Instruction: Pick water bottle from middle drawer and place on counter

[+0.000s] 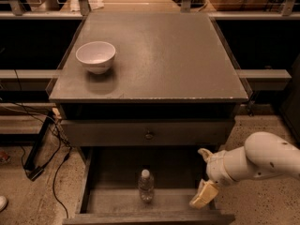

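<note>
a robot's gripper (205,187) hangs over the right front part of the pulled-out middle drawer (112,201), at about 5 o'clock in the scene, on the end of a thick white arm (262,161) that reaches in from the right edge. how wide the gripper stands cannot be told from this angle, and it holds nothing that can be seen.

the water bottle (146,185) stands upright on the drawer's flat bottom, white cap on top, near the middle of the drawer and toward its front. the gripper sits at the bottle's 3 o'clock, near it but clearly apart, with bare drawer floor between them.

above the drawer, a closed drawer front (103,134) carries a small round knob (149,135) at its centre. the grey counter (164,55) tops the cabinet, its front edge chipped in pale flecks. a white bowl (96,56) rests upright on the counter toward 10 o'clock, well apart from the bottle below.

dark cables (47,153) trail across the speckled floor (28,196) at the cabinet's 8 o'clock.
</note>
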Robot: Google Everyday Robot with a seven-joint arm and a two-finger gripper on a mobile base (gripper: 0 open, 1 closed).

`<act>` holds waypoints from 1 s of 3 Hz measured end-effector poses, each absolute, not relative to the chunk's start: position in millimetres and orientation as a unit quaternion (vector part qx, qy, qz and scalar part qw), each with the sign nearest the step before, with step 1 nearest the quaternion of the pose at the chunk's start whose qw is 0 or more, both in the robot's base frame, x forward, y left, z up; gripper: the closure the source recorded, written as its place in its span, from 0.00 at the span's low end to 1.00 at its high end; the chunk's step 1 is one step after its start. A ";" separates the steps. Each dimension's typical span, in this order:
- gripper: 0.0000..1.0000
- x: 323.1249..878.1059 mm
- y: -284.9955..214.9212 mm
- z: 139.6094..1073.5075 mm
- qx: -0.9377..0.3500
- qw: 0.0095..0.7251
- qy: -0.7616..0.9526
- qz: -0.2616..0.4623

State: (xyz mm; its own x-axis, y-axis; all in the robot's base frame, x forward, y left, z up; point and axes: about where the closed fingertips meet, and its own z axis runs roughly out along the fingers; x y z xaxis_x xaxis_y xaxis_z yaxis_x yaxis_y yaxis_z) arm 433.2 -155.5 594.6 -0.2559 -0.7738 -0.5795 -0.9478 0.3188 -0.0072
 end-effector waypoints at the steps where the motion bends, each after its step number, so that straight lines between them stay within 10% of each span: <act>1: 0.00 432.0 -147.3 554.6 -0.552 0.241 0.772 0.203; 3: 0.00 440.9 -141.6 540.8 -0.530 0.271 0.775 0.211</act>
State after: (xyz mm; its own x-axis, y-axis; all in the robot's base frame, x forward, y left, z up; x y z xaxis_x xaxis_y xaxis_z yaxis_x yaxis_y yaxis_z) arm 440.9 -141.6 540.8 -0.2911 -0.7072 -0.6443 -0.9364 0.3487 0.0402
